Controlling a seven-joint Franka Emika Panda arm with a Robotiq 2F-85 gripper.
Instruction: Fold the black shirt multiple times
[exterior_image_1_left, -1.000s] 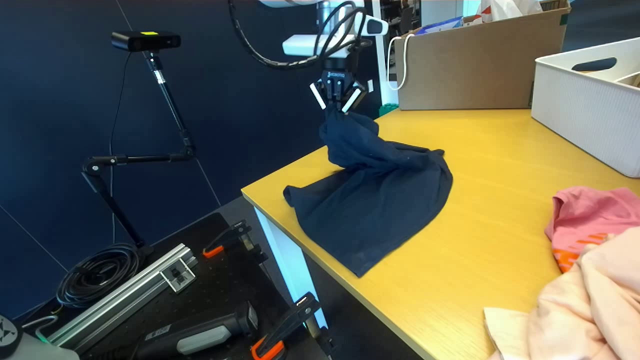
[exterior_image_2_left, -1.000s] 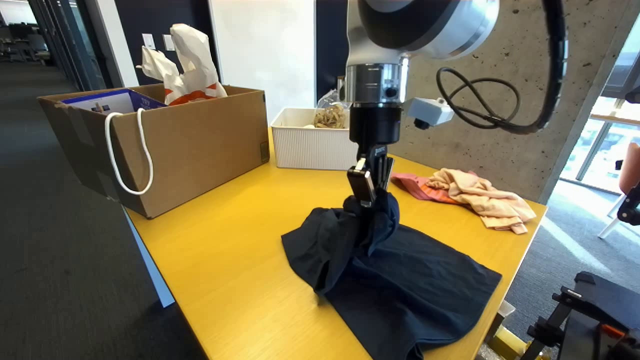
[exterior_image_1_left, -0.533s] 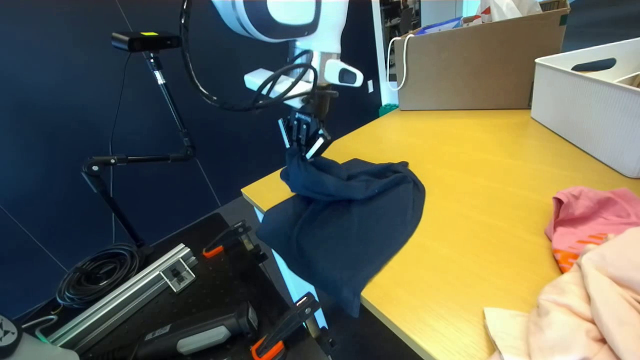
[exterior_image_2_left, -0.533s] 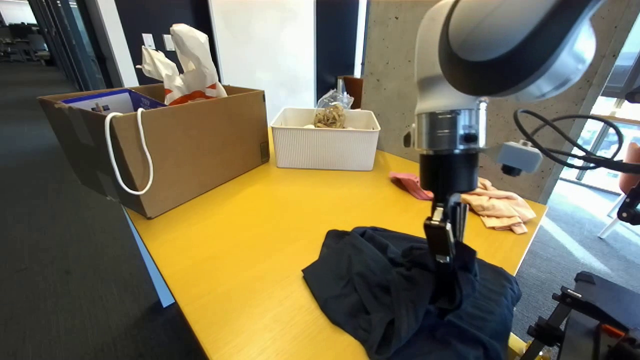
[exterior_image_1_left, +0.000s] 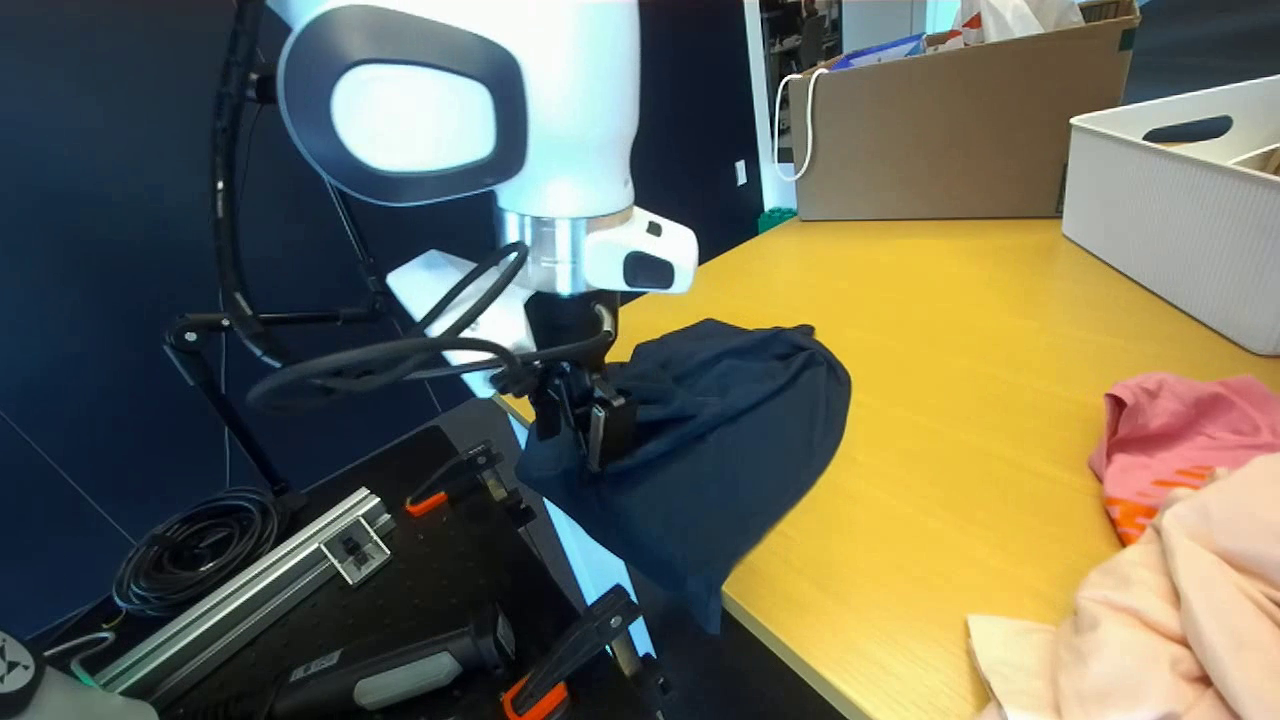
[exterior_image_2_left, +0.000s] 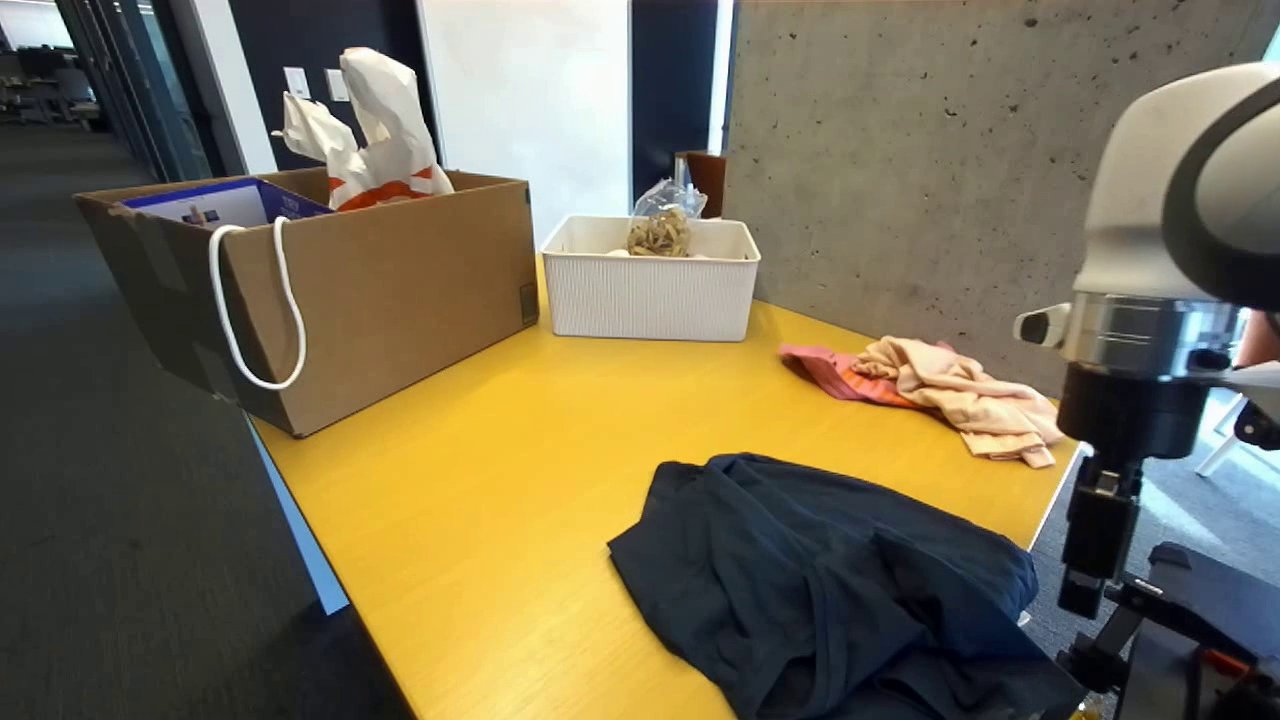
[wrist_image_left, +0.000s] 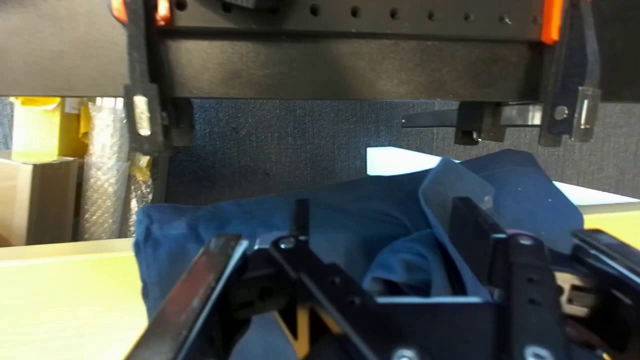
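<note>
On one table (exterior_image_2_left: 500, 480): one black shirt (exterior_image_2_left: 820, 580), two paler cloths (exterior_image_2_left: 925, 385).

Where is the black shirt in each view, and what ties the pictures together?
In an exterior view: black shirt just below centre.
In an exterior view: black shirt at the bottom, right of centre.
Wrist view: black shirt across the lower middle, partly hidden.
Shared landmark: the yellow tabletop.

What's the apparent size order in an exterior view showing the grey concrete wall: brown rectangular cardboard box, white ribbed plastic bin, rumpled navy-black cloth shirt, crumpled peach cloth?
Largest: cardboard box and navy-black shirt, too alike to rank; shirt nearer and cut off below.
Then: white bin
Smallest: peach cloth
</note>
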